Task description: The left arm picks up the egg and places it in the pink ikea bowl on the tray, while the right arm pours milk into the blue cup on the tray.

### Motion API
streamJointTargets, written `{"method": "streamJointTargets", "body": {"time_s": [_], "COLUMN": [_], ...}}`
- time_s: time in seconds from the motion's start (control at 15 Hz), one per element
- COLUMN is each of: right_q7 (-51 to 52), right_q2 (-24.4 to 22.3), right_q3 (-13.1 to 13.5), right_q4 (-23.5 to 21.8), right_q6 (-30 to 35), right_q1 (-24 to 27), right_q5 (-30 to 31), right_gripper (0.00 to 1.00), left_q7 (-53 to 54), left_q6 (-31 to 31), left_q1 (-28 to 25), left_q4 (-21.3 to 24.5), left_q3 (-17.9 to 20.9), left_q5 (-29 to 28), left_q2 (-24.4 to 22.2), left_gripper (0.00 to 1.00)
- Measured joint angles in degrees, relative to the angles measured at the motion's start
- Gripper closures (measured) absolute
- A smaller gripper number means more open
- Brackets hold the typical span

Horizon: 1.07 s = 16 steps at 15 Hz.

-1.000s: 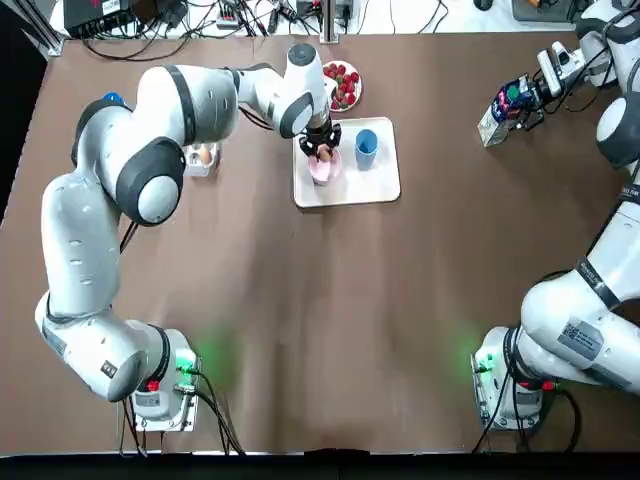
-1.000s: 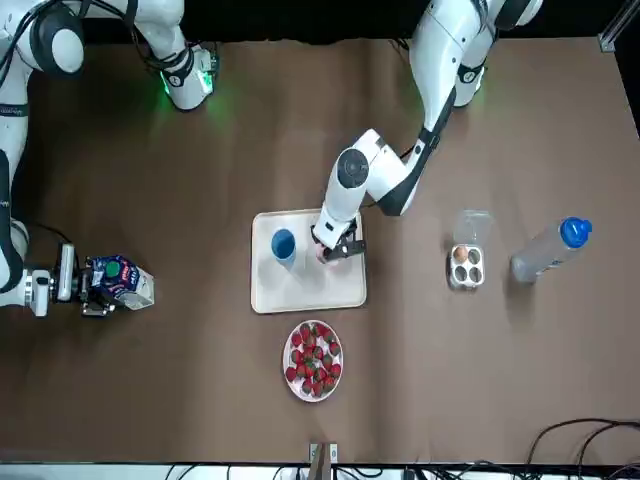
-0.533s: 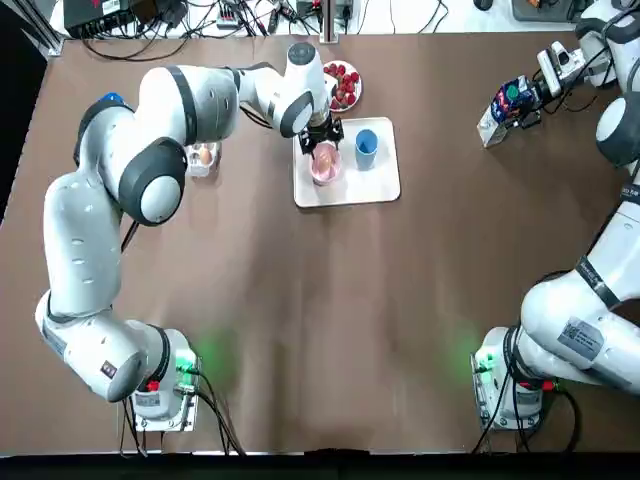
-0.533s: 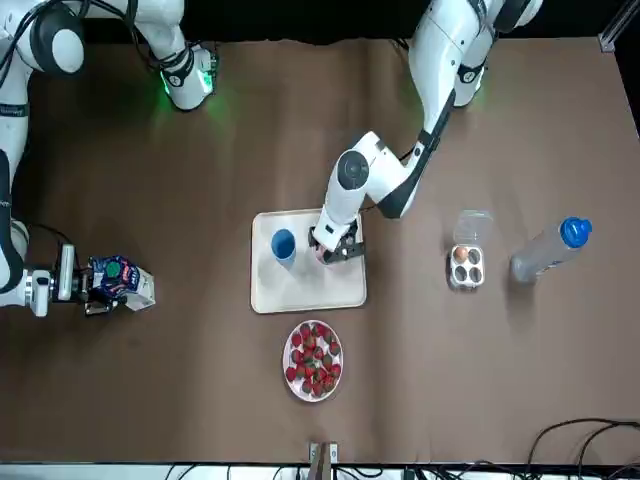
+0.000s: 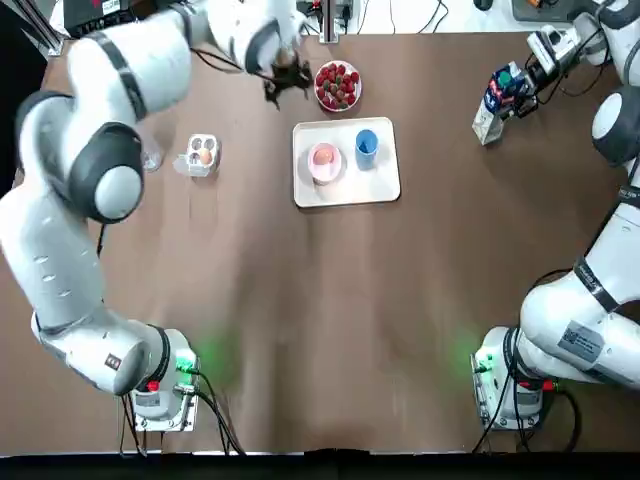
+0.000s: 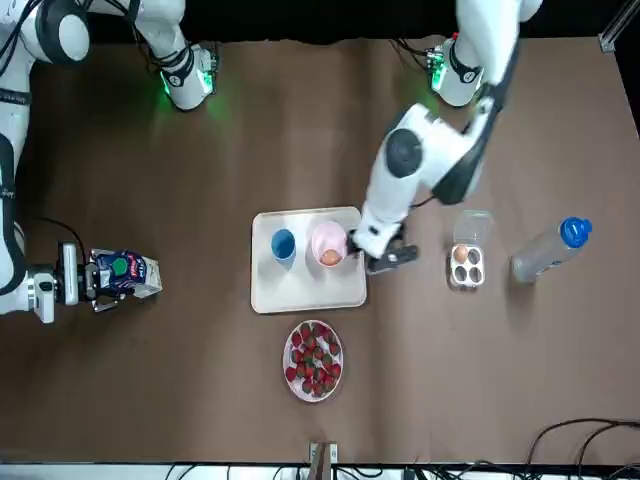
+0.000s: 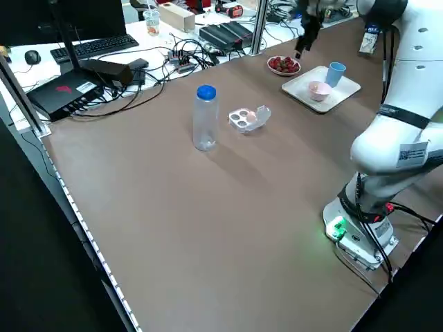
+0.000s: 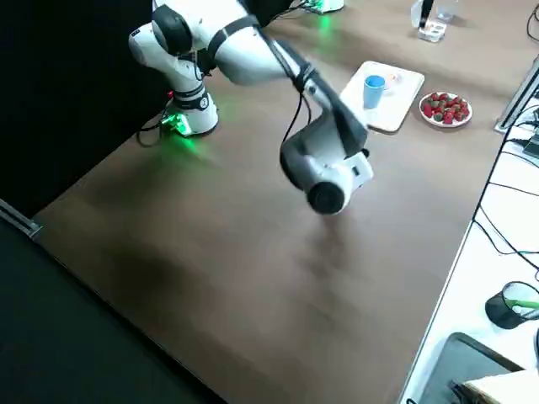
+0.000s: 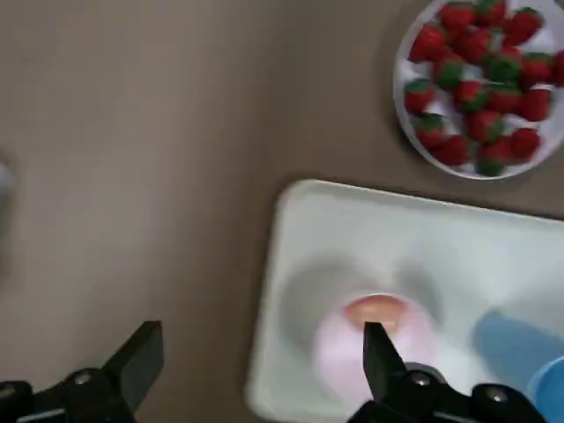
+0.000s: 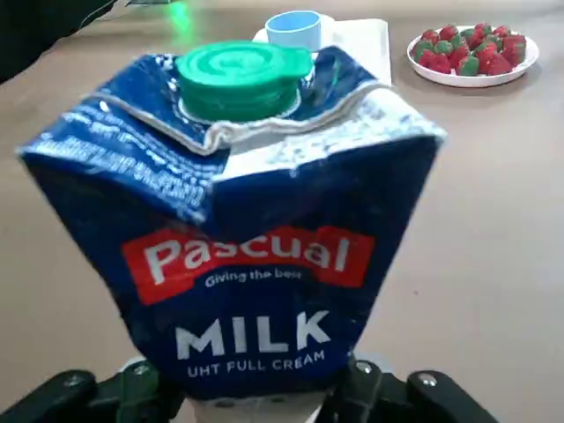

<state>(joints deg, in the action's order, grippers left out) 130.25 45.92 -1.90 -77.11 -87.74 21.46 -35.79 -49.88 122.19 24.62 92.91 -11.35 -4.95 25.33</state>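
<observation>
Top view: the left gripper (image 5: 288,75) hangs over the table (image 5: 300,300) beyond the tray's (image 5: 350,186) far left corner, beside the plate of strawberries (image 5: 338,85). The egg (image 5: 323,155) lies in the pink bowl (image 5: 323,167) on the tray, and the blue cup (image 5: 366,143) stands just beside it. The right gripper (image 5: 520,78) holds the milk carton (image 5: 495,100) near the table's far right edge. It is well apart from the tray, with bare table between them.

Front view: the left gripper (image 6: 385,256) shows between the tray's (image 6: 308,292) edge and the egg box (image 6: 465,262). A bottle (image 6: 550,250) stands farther out.

Left wrist view: the jaws are spread with nothing between them. The egg (image 9: 377,310) sits in the pink bowl (image 9: 352,352) below.

Right wrist view: the jaws pinch the base of the milk carton (image 10: 247,229). The blue cup (image 10: 293,26) is well beyond it.

Half a second ago the left gripper covered the pink bowl. It has since come off the tray, leaving the egg uncovered. The milk carton has shifted slightly.
</observation>
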Motion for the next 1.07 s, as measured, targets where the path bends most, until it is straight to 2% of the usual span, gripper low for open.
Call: {"method": "streamJointTargets", "body": {"time_s": [0.07,0.47,0.8,1.07], "right_q7": [-5.0,-24.0,-40.1,-54.5], "right_q2": [-2.2,-10.5,-19.0,-23.0], "right_q3": [0.0,0.0,0.1,0.0], "right_q4": [0.0,-2.2,-10.0,-12.0], "right_q6": [0.3,-0.1,-4.0,-4.1], "right_q1": [-2.3,-13.0,-21.0,-28.0], "right_q5": [1.6,6.3,11.2,16.5], "right_gripper": [0.37,0.37,0.37,0.37], "left_q7": [6.7,27.3,43.7,50.2], "left_q6": [-6.8,-22.4,-27.5,-28.7], "left_q1": [-3.4,-13.0,-21.3,-23.7], "left_q4": [0.0,0.1,0.2,-0.1], "left_q3": [0.0,-0.1,-0.2,-0.1], "left_q5": [-0.1,-0.2,-0.2,-0.2], "left_q2": [-4.1,-13.4,-17.4,-20.0], "left_gripper": [0.0,0.0,0.0,0.0]}}
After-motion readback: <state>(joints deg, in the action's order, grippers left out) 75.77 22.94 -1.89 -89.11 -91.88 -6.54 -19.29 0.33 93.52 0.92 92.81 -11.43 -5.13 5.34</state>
